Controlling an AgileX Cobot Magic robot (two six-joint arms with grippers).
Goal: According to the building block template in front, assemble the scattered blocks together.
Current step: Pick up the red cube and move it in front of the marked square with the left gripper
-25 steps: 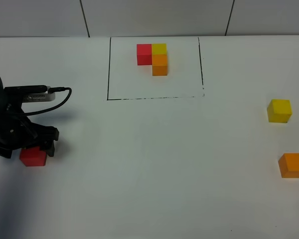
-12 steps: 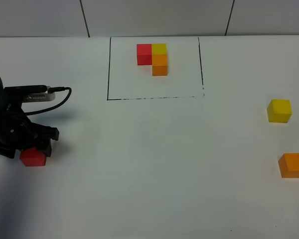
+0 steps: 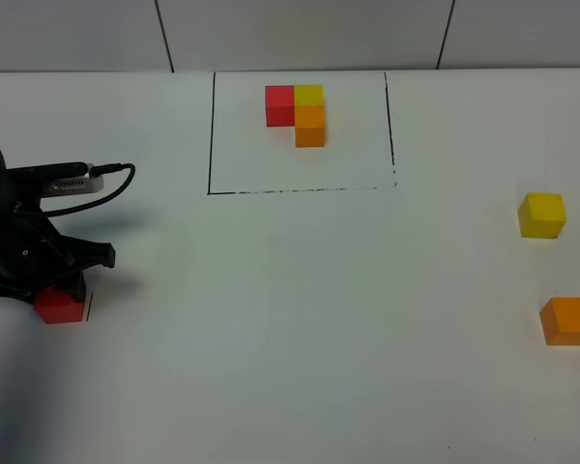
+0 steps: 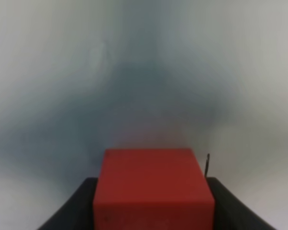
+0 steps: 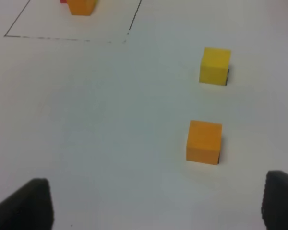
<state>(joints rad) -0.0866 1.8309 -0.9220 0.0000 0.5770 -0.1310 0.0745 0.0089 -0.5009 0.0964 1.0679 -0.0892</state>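
The building block template (image 3: 299, 111) is an L-shaped cluster of red, yellow and orange cubes inside a drawn rectangle at the back; its orange end (image 5: 80, 6) shows in the right wrist view. My left gripper (image 3: 58, 295) sits low at the far left, shut on the red cube (image 3: 60, 305). The left wrist view shows this red cube (image 4: 153, 189) wedged between both black fingers (image 4: 79, 206). At the right edge lie the yellow cube (image 3: 542, 215) and the orange cube (image 3: 568, 321). My right gripper (image 5: 156, 206) is open, short of the orange cube (image 5: 204, 142) and the yellow cube (image 5: 215, 65).
A thin black rectangle outline (image 3: 211, 145) frames the template on the white table. A black cable (image 3: 111, 184) loops off the left arm. A grey wall runs along the table's back edge (image 3: 483, 70).
The left gripper's fingers have closed onto the red cube, which has shifted slightly left. The yellow and orange cubes have not moved.
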